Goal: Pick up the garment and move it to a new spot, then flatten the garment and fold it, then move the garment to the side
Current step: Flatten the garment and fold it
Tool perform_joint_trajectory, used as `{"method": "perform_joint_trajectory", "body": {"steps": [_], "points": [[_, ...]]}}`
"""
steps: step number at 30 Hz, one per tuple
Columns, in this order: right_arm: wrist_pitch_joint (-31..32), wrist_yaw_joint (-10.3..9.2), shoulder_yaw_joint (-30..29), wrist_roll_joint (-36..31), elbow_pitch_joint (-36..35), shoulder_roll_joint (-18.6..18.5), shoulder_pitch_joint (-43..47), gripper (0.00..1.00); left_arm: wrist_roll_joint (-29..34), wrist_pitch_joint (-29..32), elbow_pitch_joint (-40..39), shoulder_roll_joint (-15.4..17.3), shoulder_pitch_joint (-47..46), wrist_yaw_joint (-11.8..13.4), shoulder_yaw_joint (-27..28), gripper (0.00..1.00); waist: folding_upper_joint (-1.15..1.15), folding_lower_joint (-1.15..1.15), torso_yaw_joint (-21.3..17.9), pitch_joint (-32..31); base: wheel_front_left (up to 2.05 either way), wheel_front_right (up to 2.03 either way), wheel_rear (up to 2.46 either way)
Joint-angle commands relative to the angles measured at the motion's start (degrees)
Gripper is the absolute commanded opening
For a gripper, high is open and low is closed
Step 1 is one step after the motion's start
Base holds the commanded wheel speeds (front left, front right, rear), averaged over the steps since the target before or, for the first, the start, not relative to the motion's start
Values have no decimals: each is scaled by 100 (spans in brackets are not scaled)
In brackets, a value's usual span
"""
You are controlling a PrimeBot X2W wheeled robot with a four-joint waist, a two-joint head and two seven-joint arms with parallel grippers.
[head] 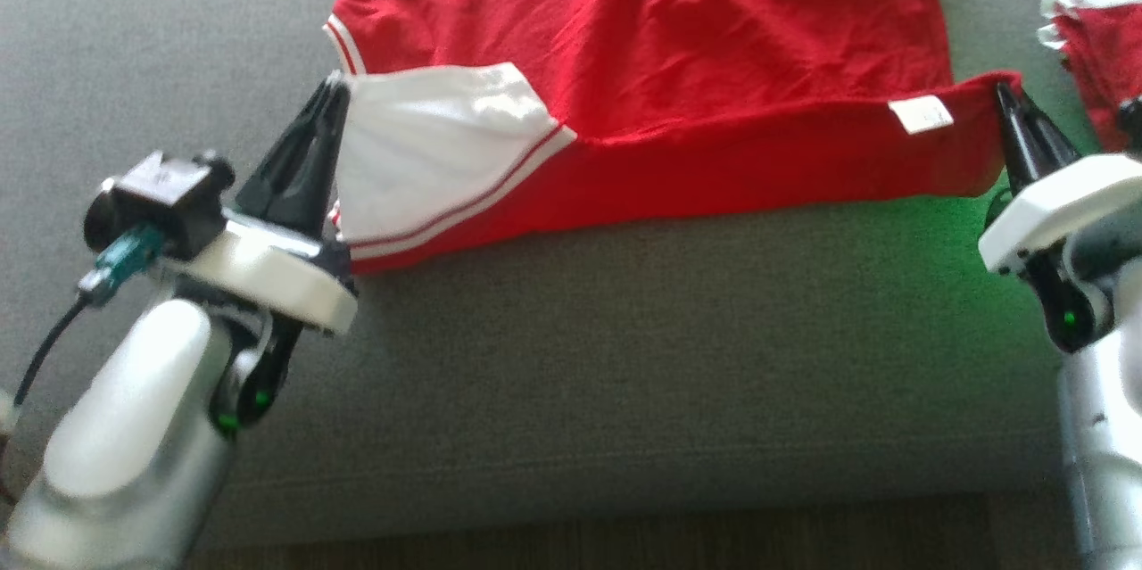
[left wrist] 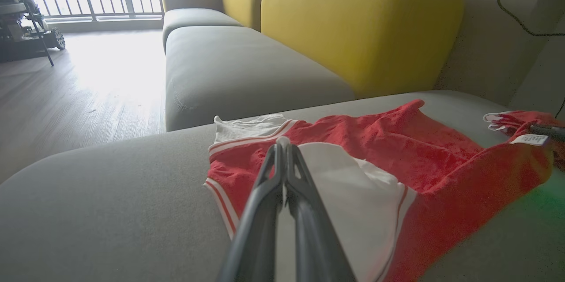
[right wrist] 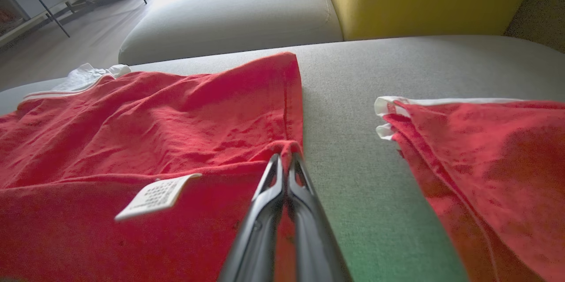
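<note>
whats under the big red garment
The red garment lies on the grey sofa cushion. Its near edge is turned over onto its own fabric. Anything else beneath the cloth is covered.

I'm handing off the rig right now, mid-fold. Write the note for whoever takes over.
Left gripper: shut on the edge of the red shirt at its white sleeve.
Right gripper: shut on the shirt's red corner, beside the care label.
Shirt: spread on the grey seat cushion, near edge lifted between both grippers. A second red garment lies apart to the right.
Done: laid out mostly flat.
Left: complete the fold, move it aside.
</note>
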Motion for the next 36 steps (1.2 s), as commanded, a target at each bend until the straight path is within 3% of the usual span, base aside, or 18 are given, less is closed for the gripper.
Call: {"method": "perform_joint_trajectory", "body": {"steps": [1,13,16,17,18,19,20,21,25,32,36], "points": [[-59,-1,110,-25,-77,-65,-199,0,120,-66,-17,124,-349,-44,247,0,0,-1,19,94,0,0,0],[-344,-1,337,-129,868,-83,-902,0,844,-158,1170,-131,-1206,-115,275,0,0,-1,-24,404,0,0,0],[-462,-1,367,-110,1103,-94,-998,0,898,-159,1298,-229,-1248,-227,359,16,0,-1,-15,397,0,0,0],[-509,-1,382,-95,1172,-101,-1024,16,893,-159,1328,-290,-1249,-260,400,20,0,-1,-5,390,0,0,0],[-558,-1,400,-75,1238,-106,-1047,40,925,-160,1378,-333,-1248,-288,407,25,0,-1,4,379,0,0,0],[-605,-1,421,-55,1301,-110,-1068,81,960,-160,1422,-375,-1250,-306,420,43,0,-1,10,367,0,0,0],[-669,-1,454,-31,1347,-110,-1087,100,971,-160,1475,-424,-1247,-304,461,85,0,-1,14,353,0,0,0],[-752,-1,480,-11,1380,-109,-1102,100,991,-160,1522,-462,-1243,-295,503,100,0,-1,14,337,0,0,0],[-1086,-1,519,55,1402,-88,-1094,100,1007,-160,1577,-592,-1107,-228,730,100,0,-1,-2,228,0,0,0],[-1358,-1,687,412,920,16,-629,100,751,-140,1119,-919,-219,186,1159,100,0,-1,-57,72,0,0,0],[-1331,-1,760,578,532,71,-261,100,565,263,985,-1044,460,419,1113,100,0,-1,-136,75,0,0,0]]}}
